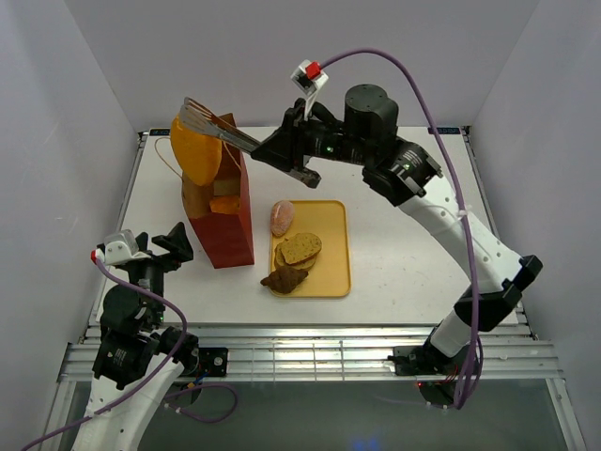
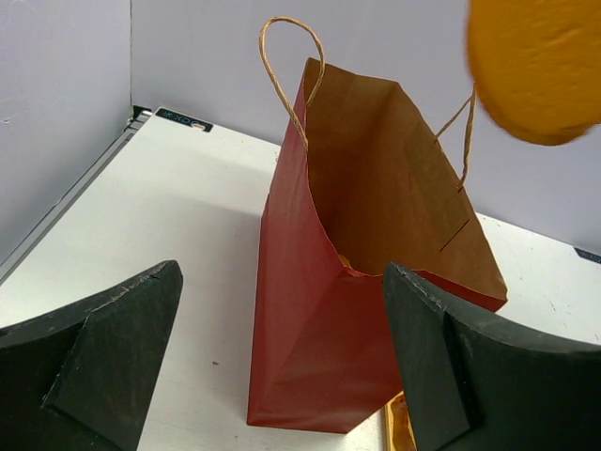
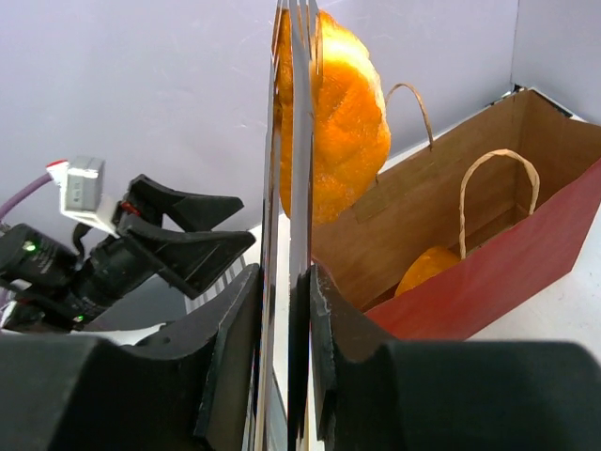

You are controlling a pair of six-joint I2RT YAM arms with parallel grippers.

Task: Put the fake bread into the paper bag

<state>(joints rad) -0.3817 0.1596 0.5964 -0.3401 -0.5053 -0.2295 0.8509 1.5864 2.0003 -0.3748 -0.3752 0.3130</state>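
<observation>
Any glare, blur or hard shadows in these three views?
Top external: even light, sharp, no hard shadows. Left wrist: reddish-brown paper bag sharp, orange toy loaf cropped by the frame corner. Right wrist: bright glare on the loaf; silver metal tongs close and blurred.

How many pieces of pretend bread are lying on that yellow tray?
4 on the yellow tray: a pink roll at the far left corner, two overlapping speckled slices, the lower mostly covered, and a brown croissant at the near left edge. Others could hide beneath.
</observation>
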